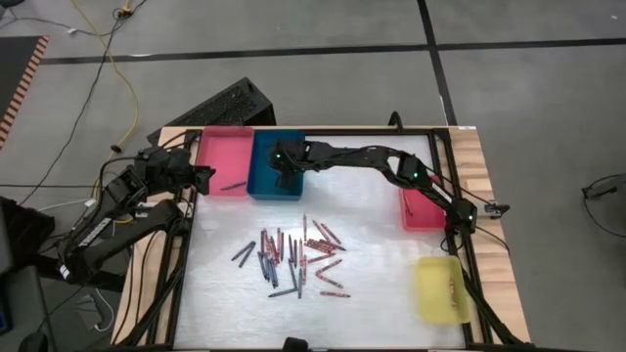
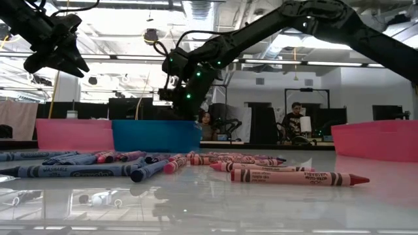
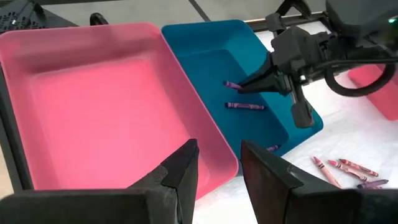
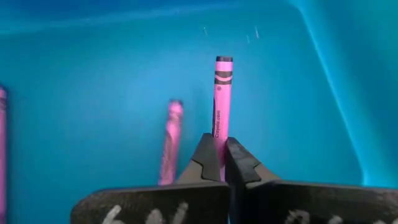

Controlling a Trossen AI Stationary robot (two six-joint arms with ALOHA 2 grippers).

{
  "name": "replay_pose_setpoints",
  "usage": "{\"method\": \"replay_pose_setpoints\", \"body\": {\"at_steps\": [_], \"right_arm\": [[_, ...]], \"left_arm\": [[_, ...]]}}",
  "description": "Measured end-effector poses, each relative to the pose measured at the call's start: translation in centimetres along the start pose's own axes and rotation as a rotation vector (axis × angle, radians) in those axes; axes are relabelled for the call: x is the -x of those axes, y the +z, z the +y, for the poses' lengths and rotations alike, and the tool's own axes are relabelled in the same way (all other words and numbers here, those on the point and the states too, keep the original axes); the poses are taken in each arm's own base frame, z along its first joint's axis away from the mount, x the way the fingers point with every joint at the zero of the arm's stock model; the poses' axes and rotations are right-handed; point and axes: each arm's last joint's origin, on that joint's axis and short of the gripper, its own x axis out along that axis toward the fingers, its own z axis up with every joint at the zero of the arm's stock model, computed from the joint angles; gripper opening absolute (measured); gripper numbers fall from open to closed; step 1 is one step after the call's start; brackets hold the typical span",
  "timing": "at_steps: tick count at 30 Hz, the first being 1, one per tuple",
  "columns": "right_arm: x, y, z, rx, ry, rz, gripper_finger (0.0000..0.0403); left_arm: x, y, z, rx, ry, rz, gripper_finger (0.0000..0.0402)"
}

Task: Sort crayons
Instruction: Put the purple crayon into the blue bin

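- Crayons (image 1: 298, 262) lie mostly in a loose pile on the table (image 1: 377, 200), in front of the trays; a few more sit in the trays.
- At far left, we see the left gripper (image 1: 202, 177) hovering at the outer edge of the pink tray (image 1: 223, 164), its fingers (image 3: 183, 171) parted with nothing between them. One dark crayon lies in that tray.
- Next over, the right gripper (image 1: 283, 166) reaches down into the blue tray (image 1: 277, 188). Its fingers (image 4: 207, 158) are pressed together, pinching the lower end of a pink crayon (image 4: 221, 99) that points away from the wrist.
- Two or three pinkish crayons already rest on the blue tray's floor, one just beside the held one.
- Further right stand the red tray (image 1: 423, 213) and the yellow tray (image 1: 439, 289), both well apart from the grippers.
- Risk as we judge it: the grip is only on the crayon's end, so it could swing or slip out early and bounce.
- Opening too low could scrape the fingertips on the tray floor or nudge the neighbouring crayon.
- The pink crayon may also belong in the pink tray, so releasing here might mis-sort it.
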Motion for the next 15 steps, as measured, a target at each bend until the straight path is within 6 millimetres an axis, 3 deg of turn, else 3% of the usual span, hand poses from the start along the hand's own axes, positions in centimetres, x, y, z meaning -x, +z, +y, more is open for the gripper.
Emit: {"method": "replay_pose_setpoints", "body": {"at_steps": [15], "right_arm": [[-0.04, -0.5, -0.48, -0.042, 0.09, 0.047, 0.0001]], "left_arm": [[0.0, 0.0, 0.0, 0.0, 0.002, -0.001, 0.011]]}}
